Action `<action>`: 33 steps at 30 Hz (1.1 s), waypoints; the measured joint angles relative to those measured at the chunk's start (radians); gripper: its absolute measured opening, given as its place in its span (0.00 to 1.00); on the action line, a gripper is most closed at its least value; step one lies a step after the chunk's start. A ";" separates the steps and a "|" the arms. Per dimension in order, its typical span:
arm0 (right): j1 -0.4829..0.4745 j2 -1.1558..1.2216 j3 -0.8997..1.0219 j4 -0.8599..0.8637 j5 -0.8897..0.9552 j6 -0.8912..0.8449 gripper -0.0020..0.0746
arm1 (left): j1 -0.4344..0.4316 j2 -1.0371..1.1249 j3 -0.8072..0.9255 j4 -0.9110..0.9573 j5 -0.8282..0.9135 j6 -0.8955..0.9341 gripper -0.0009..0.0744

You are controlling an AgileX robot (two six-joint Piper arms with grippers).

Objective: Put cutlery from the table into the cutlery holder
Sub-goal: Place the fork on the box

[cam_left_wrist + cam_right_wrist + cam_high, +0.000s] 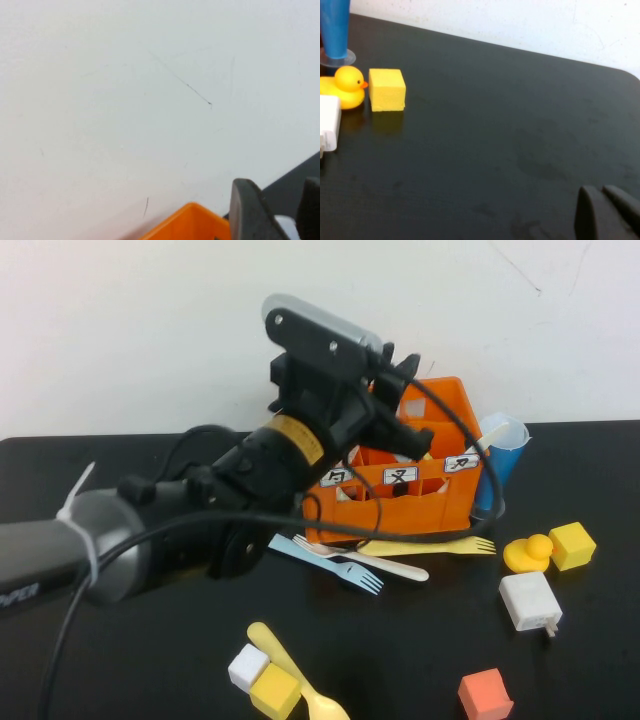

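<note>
Cutlery holder sits mid-table, far side. Blue fork, cream fork and yellow fork lie just in front of it on the table, yellow spoon nearer me. My left gripper hovers over the crate's top, jaws slightly apart, nothing in them that I can see — looks like a drop position. Right gripper rests low over bare table, well apart, fingertips together.

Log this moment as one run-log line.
left gripper: over cutlery holder, open | right gripper: parked, shut | forks, spoon on table
</note>
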 joint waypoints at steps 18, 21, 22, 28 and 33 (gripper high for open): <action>0.000 0.000 0.000 0.000 0.002 0.000 0.02 | 0.000 -0.014 -0.040 -0.042 0.254 -0.284 0.01; 0.000 0.000 0.000 0.000 0.002 0.000 0.02 | 0.002 0.001 -0.156 -0.042 0.424 -0.295 0.01; 0.000 0.000 0.000 0.000 0.002 0.000 0.02 | 0.002 0.007 -0.188 -0.044 0.471 -0.298 0.01; 0.000 0.000 0.000 0.000 0.002 0.000 0.02 | 0.012 0.072 -0.406 -0.029 0.778 -0.302 0.11; 0.000 0.000 0.000 0.000 0.002 0.000 0.02 | 0.012 0.137 -0.548 -0.021 0.935 -0.313 0.36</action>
